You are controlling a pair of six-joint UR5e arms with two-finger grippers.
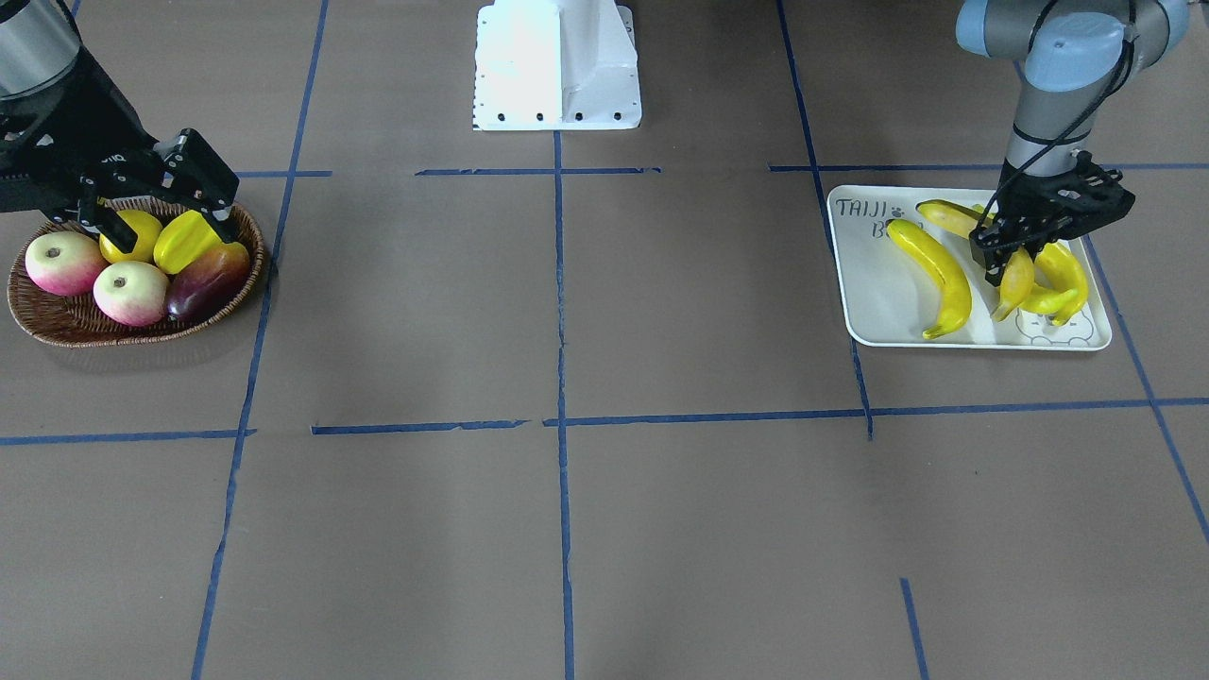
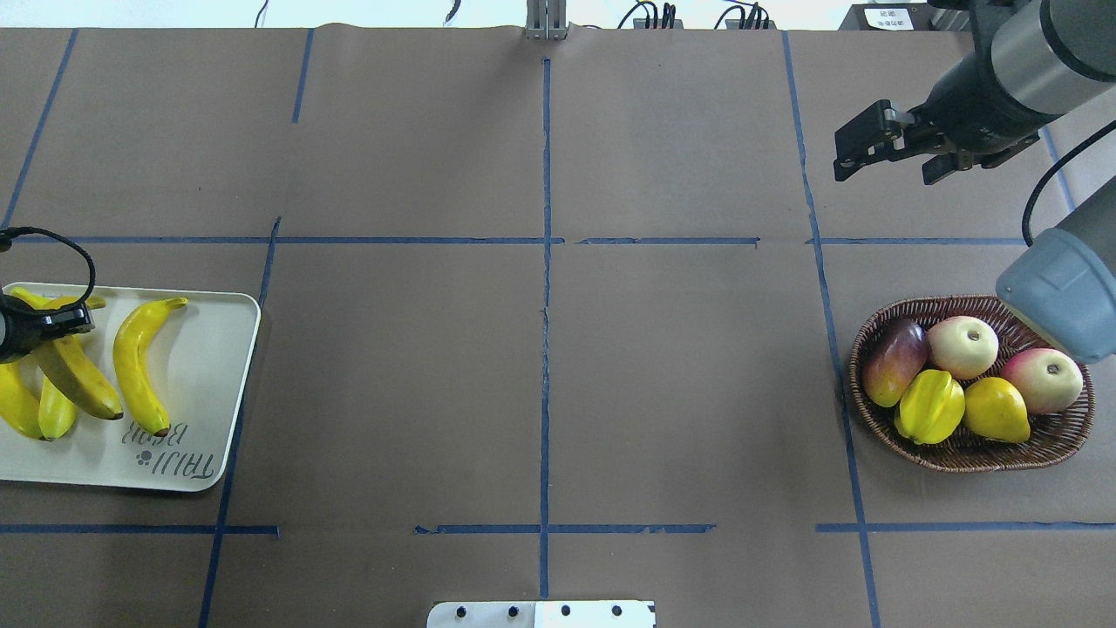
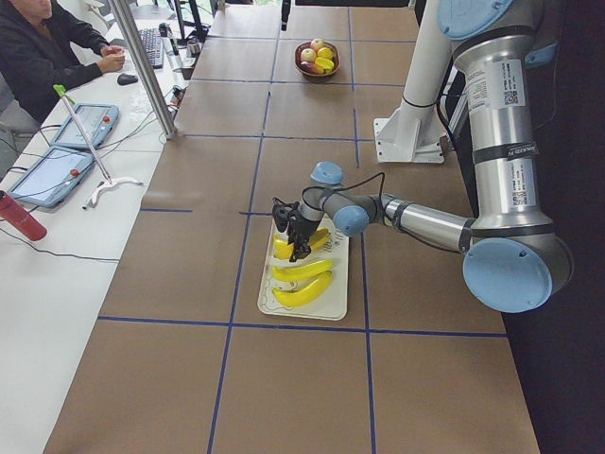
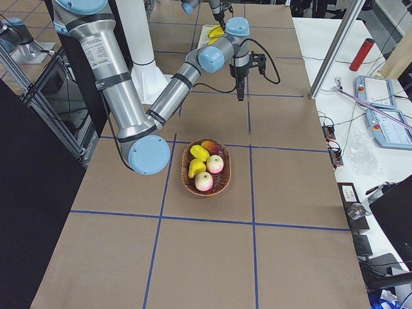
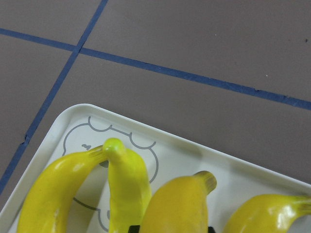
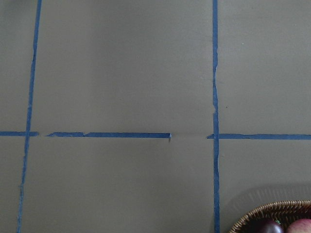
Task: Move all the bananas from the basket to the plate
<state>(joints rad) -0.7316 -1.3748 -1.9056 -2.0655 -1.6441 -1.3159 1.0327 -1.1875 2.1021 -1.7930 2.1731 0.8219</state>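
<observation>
From the table's end by the robot's left arm, the plate (image 1: 874, 302) is the closest thing. All four bananas (image 1: 935, 274) are on it or just over it, lying in different directions, some with their ends over the little bear drawing.

The left gripper (image 1: 1003, 264) points down right over them. Its jaws sit on both sides of the darker banana (image 5: 177, 206) and seem to be letting go of it. That banana looks like it is still a little above the plate.

Past the plate there is a long stretch of brown table (image 2: 540, 392) with blue tape lines.

Far down at the other end is the basket (image 2: 959, 458). I can't see any banana in it. It holds two apples (image 2: 963, 344), a starfruit (image 2: 931, 406), a round yellow fruit (image 2: 996, 410) and a dark red fruit (image 2: 889, 349). Those are not part of the job.

The right gripper (image 2: 882, 164) hangs in the air well away from the basket. Its jaws are spread wide and there is nothing between them.

So I think the job is almost done. The only thing left, I would say, is for the left gripper to finish letting go of the darker banana and lift away without bumping the others.
</observation>
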